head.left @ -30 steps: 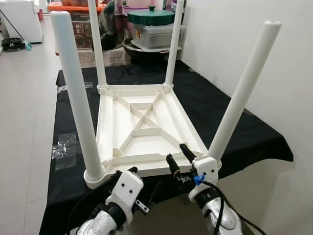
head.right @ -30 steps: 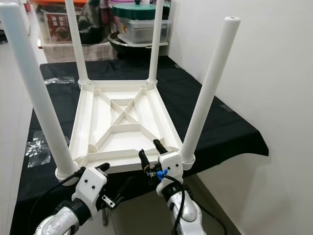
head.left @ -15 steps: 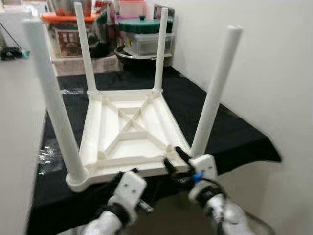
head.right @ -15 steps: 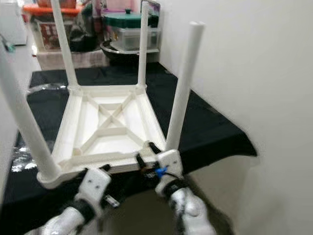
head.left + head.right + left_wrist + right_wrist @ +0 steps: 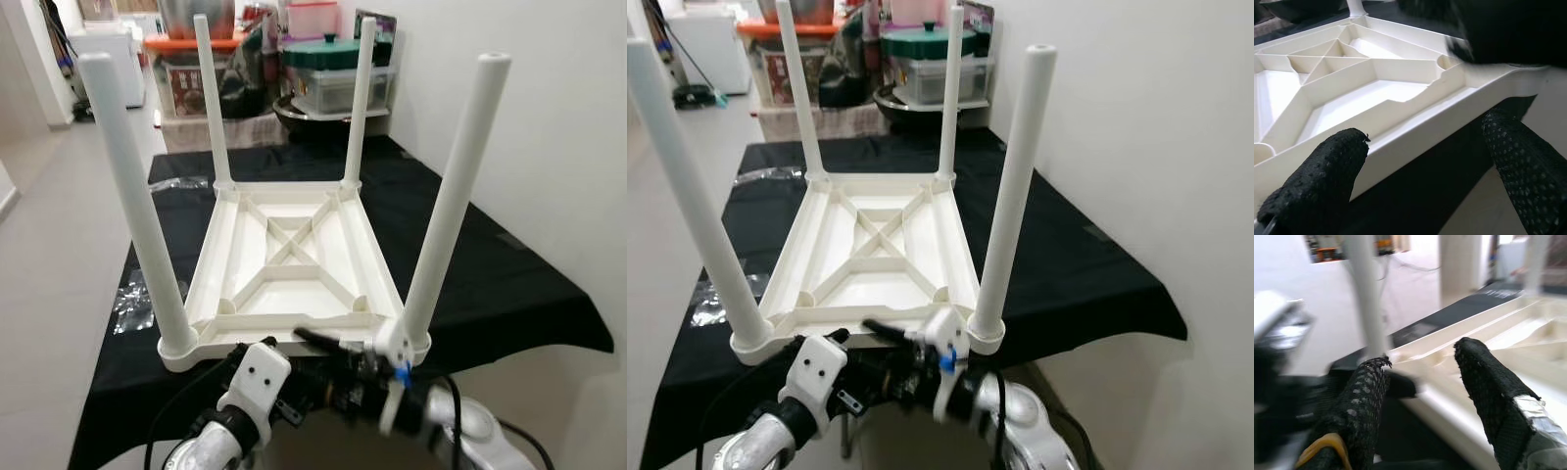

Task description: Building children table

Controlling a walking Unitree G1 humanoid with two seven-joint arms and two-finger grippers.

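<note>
Black cloth (image 5: 490,264), green-lidded container (image 5: 338,73) beyond.

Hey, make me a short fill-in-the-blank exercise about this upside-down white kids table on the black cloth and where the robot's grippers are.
1. The white table lies upside down with ____ legs pointing up.
2. It rests on a ____ cloth.
3. The left gripper has its fingers open on either side of the table's near ____.
4. The container behind the table has a ____ lid.

Missing words: four; black; edge; green
</note>
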